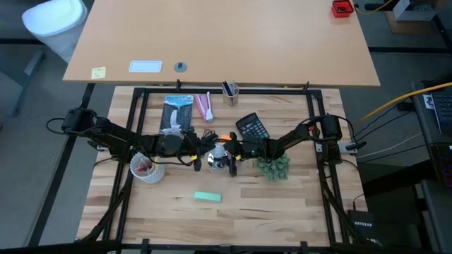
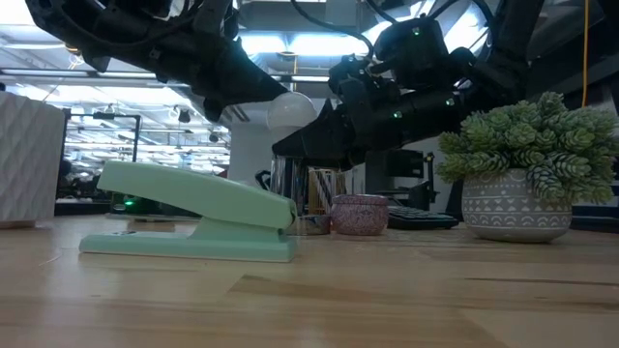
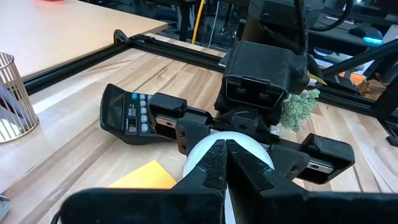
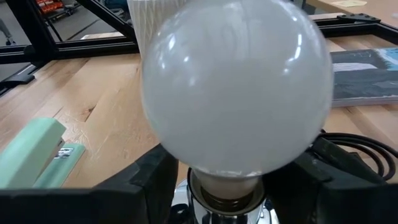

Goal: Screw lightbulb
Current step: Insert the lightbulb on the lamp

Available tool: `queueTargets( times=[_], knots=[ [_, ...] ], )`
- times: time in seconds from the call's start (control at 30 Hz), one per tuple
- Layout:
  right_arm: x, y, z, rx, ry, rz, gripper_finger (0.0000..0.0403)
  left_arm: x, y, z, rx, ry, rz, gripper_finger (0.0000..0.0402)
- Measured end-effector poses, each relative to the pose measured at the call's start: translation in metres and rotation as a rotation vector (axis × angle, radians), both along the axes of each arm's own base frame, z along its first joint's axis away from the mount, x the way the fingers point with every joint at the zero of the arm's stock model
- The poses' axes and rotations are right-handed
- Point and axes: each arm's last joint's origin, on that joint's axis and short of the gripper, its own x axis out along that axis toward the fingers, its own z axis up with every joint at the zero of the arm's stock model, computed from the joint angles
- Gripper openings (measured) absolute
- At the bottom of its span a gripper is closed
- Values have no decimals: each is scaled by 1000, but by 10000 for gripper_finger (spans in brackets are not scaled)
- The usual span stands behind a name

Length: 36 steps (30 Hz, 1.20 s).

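Observation:
The frosted-white lightbulb (image 4: pixel 236 87) stands upright in a metal socket (image 4: pixel 225 198) over the shiny silver lamp base (image 1: pixel 219 162) at mid-table. It also shows in the high view (image 1: pixel 219 149) and the low view (image 2: pixel 290 109). My left gripper (image 3: pixel 225 152) reaches in from the table's left, shut, with its tips at the bulb's dome (image 3: pixel 255 149). My right gripper (image 4: pixel 227 186) reaches in from the table's right and stands low around the socket under the bulb. My left gripper's shut fingertips (image 3: pixel 214 163) lie over the bulb's rounded top (image 3: pixel 199 152), slanting down from the table's left. I cannot tell whether they touch the glass. My right gripper has one finger (image 4: pixel 146 183) on each side of the socket (image 4: pixel 214 194), coming level from the table's right. The fingers seem closed on the socket, but the bulb hides the place of contact.
A black calculator (image 1: pixel 252 127) lies behind the bulb and a potted plant (image 1: pixel 272 168) stands to its right. A green stapler (image 1: pixel 207 197) lies near the front. A white cup (image 1: pixel 147 168) stands at the left, and a pen holder (image 1: pixel 230 92) at the back.

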Motion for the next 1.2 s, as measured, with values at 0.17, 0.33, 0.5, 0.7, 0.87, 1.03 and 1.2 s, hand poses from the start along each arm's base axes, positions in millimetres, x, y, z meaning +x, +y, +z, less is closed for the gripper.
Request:
queueTargets(
  times=[0.17, 0.33, 0.5, 0.7, 0.87, 1.03, 1.2],
  knots=[
    [-1, 0, 2, 1, 10, 6, 199, 0, 0, 0, 0, 0, 0, 0],
    [-7, 0, 12, 0, 98, 10, 195, 0, 0, 0, 0, 0, 2, 0],
    [-13, 0, 23, 1, 141, 12, 195, 0, 0, 0, 1, 0, 2, 0],
    [-22, 0, 30, 0, 224, 12, 195, 0, 0, 0, 1, 0, 2, 0],
    [-26, 1, 33, 4, 268, 23, 195, 0, 0, 0, 1, 0, 2, 0],
    [-29, 1, 45, 10, 240, 40, 195, 0, 0, 0, 5, 1, 1, 0],
    [-37, 1, 66, 10, 210, 39, 195, 0, 0, 0, 4, 2, 1, 0]
  ],
)
